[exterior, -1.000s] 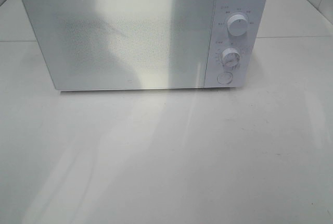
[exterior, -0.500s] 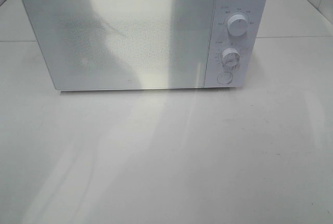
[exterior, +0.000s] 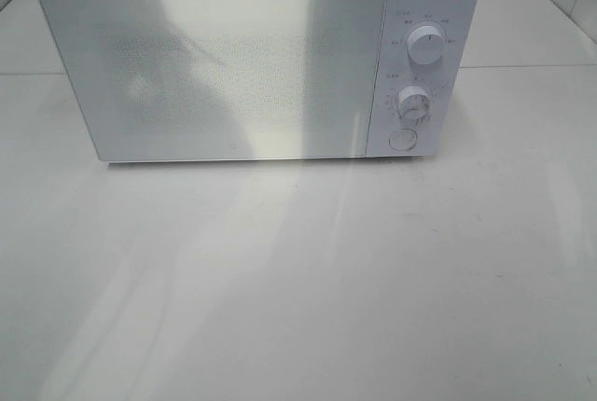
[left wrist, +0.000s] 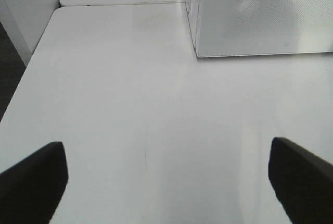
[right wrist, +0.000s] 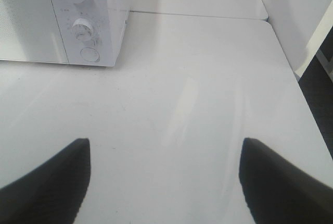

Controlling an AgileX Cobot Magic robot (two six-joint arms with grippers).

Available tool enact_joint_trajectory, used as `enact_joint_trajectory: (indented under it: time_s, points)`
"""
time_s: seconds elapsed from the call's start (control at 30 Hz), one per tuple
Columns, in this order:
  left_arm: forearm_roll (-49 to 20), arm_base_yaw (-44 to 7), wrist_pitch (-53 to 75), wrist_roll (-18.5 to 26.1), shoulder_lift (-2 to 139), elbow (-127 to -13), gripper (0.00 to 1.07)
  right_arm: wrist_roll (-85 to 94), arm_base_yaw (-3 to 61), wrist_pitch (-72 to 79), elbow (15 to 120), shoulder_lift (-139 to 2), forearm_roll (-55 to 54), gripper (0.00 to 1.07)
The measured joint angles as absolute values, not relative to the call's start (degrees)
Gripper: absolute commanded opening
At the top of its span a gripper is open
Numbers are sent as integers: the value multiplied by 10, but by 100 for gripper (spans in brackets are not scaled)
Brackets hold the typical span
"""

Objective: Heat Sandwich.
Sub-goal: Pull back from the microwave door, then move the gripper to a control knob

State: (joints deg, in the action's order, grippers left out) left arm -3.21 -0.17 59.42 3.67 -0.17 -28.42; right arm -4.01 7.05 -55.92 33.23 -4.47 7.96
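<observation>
Microwave (exterior: 252, 56) control panel (exterior: 446, 9): I see faint grey print ringing both knobs, too small to read from the high camera.
Upper dial (exterior: 425, 47): short labels at the ticks and a heading above, all illegible to me.
Lower dial (exterior: 412, 103): a fine scale, with no figure I can make out.
Right wrist view: the same print is smeared.
Door (exterior: 215, 65): one tiny mark (exterior: 232, 150) near the lower edge, unreadable.
Brand: none I can read.

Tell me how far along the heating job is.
Done: nothing I can confirm. The microwave door is shut and no sandwich shows in any view. In hand: nothing; the left gripper and right gripper hang open and empty over the table. Left: I cannot tell whether the sandwich is inside, so loading or unloading may remain.
</observation>
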Motion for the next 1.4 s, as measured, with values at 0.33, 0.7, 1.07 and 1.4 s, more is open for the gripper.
enact_joint_trajectory:
  time_s: [0.33, 0.7, 1.07, 1.4]
  points:
    - [-32, -2, 594, 37, -2, -284, 101, -40, 70, -465, 332, -157, 76, 76]
    - [-32, -2, 594, 37, -2, -284, 101, -45, 70, -356, 332, -270, 74, 76]
    - [-32, -2, 594, 37, -2, -284, 101, -46, 70, -261, 332, -374, 74, 76]
    - [-32, -2, 594, 37, -2, -284, 101, -46, 70, -146, 332, -495, 74, 76]
